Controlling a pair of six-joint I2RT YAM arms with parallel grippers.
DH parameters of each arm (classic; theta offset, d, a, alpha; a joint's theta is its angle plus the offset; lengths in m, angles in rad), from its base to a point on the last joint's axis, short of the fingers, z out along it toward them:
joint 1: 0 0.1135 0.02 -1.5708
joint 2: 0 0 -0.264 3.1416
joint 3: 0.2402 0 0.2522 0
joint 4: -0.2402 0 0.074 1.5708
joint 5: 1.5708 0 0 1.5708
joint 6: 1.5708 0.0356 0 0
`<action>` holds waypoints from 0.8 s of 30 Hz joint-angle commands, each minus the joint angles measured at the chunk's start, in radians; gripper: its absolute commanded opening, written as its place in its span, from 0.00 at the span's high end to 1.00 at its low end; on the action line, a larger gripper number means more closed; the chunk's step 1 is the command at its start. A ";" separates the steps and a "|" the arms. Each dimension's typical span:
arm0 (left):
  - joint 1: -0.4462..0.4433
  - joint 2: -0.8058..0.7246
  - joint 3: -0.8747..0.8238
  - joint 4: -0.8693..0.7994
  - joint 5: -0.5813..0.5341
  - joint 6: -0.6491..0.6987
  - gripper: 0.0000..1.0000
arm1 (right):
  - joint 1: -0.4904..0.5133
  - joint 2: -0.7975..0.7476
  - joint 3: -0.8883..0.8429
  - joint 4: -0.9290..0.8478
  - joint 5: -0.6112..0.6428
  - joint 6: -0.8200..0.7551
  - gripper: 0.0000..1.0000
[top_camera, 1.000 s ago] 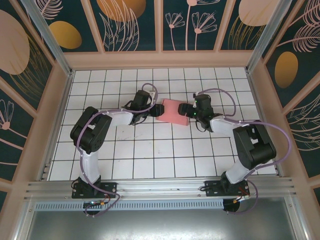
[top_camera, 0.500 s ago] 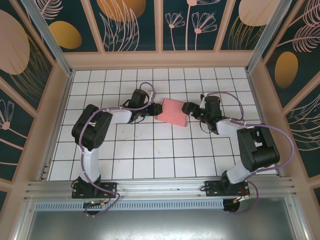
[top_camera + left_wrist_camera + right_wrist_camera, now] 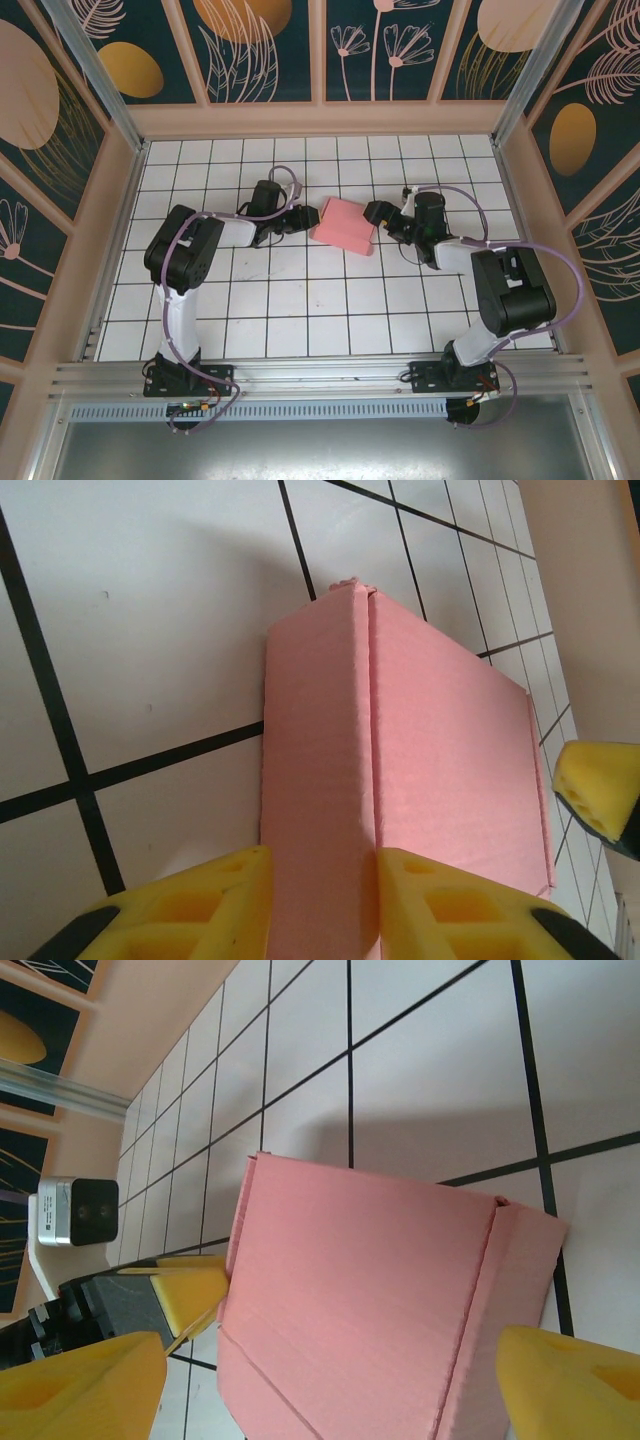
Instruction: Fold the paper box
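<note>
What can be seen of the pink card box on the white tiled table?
The pink card box is folded into a flat rectangle of thin card, with a narrow side wall and a seam along one top edge. It lies on the white tiled table between the left gripper and the open right gripper. Whether fingers touch it is unclear.

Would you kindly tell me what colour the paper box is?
Plain pink paper box, clearest in the right wrist view.

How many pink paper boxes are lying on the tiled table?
1. The paper box lies on the tiled table, toward its far middle, between the left gripper and the right gripper. The arms could hide little, so a second box is unlikely.
</note>
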 commanded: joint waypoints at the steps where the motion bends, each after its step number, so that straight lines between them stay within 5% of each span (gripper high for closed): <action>1: 0.009 0.019 -0.014 0.029 0.030 -0.020 0.69 | -0.011 0.017 -0.015 0.038 -0.025 0.021 0.14; 24: 0.062 0.052 -0.041 0.086 0.053 -0.105 0.74 | -0.017 0.097 0.001 0.094 -0.112 0.106 0.14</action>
